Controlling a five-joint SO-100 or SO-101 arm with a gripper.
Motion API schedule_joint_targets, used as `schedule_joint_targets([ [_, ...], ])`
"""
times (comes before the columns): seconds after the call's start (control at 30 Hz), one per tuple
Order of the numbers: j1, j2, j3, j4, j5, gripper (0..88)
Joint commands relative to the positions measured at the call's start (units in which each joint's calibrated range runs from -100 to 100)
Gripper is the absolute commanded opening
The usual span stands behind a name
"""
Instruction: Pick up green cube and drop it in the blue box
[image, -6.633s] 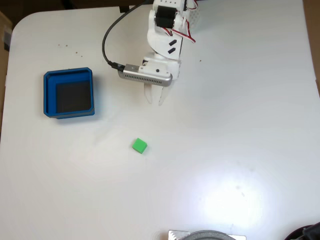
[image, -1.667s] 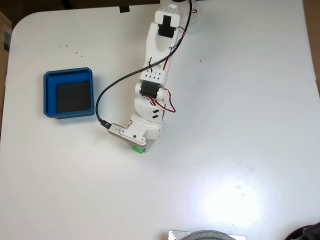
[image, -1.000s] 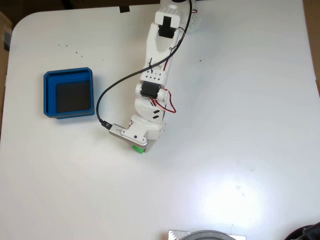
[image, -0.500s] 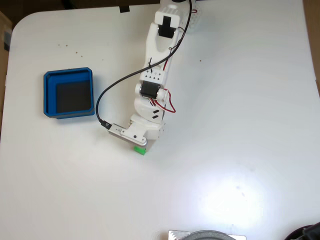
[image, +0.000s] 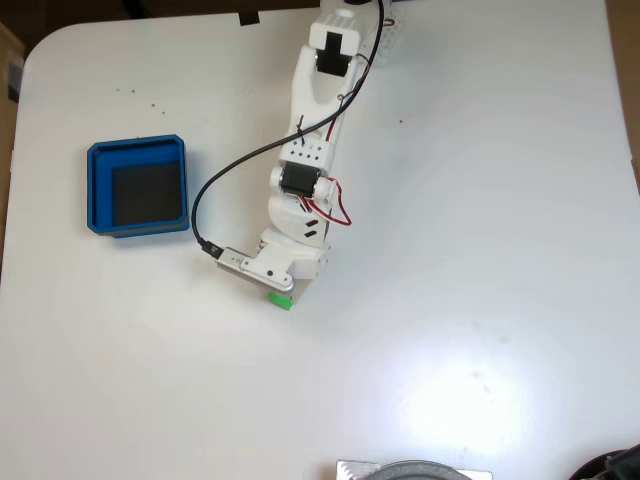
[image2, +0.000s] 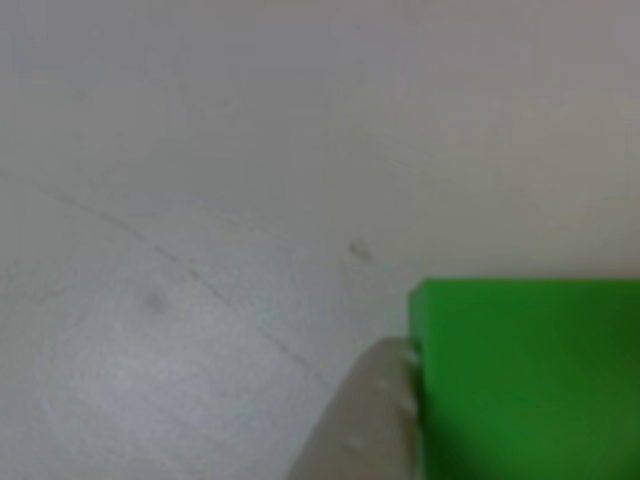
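Fixed view: the white arm (image: 305, 170) extends from the top edge down over the white worktop (image: 480, 250), with its wrist section and a silver camera module (image: 248, 268) low over the surface near centre-left. The pincer (image: 281, 297) is directly beneath this assembly and mostly hidden by it. The green cube (image: 281, 300) shows as a small green patch at the lower edge of the wrist section, on or just above the worktop; which one cannot be determined. A black cable (image: 215, 190) loops from the arm to the camera module. The blue box (image: 137, 187) sits well apart to the left of the cube in this view, upright, dark inner floor visible, nothing inside. Other view, close-up: the green cube (image2: 530, 380) occupies the lower right, with one pale fingertip (image2: 365, 420) touching its left face; the opposite finger is out of frame. Pincer state: one finger in contact w/ cube; full closure on the cube cannot be confirmed. Worktop surface behind shows faint scratches (image2: 200, 280).
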Motion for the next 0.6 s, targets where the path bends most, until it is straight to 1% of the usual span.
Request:
schedule_joint_targets([
  [0.0, 0.8, -2.9, -4.0, -0.8, 0.0, 2.7],
  [0.37, 1.5, -8.4, -2.9, -0.3, 0.0, 2.7],
  [0.57, 2.7, -15.8, 0.2, 3.6, 0.0, 2.7],
])
